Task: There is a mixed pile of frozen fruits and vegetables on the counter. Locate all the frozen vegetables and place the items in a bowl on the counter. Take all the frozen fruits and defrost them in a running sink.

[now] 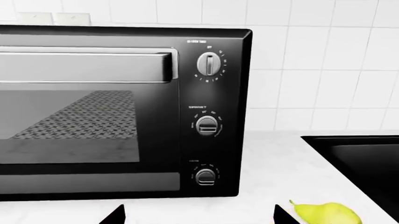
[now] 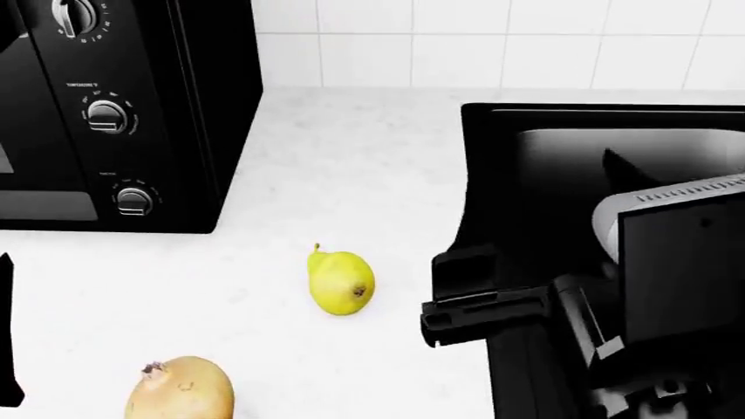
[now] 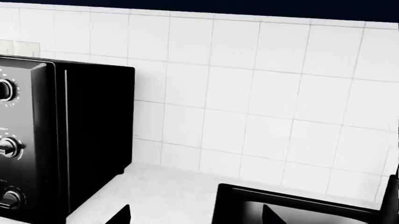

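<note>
Right gripper [image 2: 448, 301] hangs over the sink [image 2: 605, 157] edge; both grippers are spread. One pear [image 2: 340, 281] and one tan-yellow piece [image 2: 181, 389] lie apart on the counter [image 2: 349, 166], beside one oven [image 2: 105, 113].

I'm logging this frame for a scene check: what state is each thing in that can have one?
Pear: lying on its side on the counter, untouched.
Round tan piece: resting on the counter, free.
Toaster oven: door shut, nothing visible inside.
Sink: no water seen running.
Right gripper: holding nothing, beside the pear.
Left gripper: only finger tips visible, apart.
</note>
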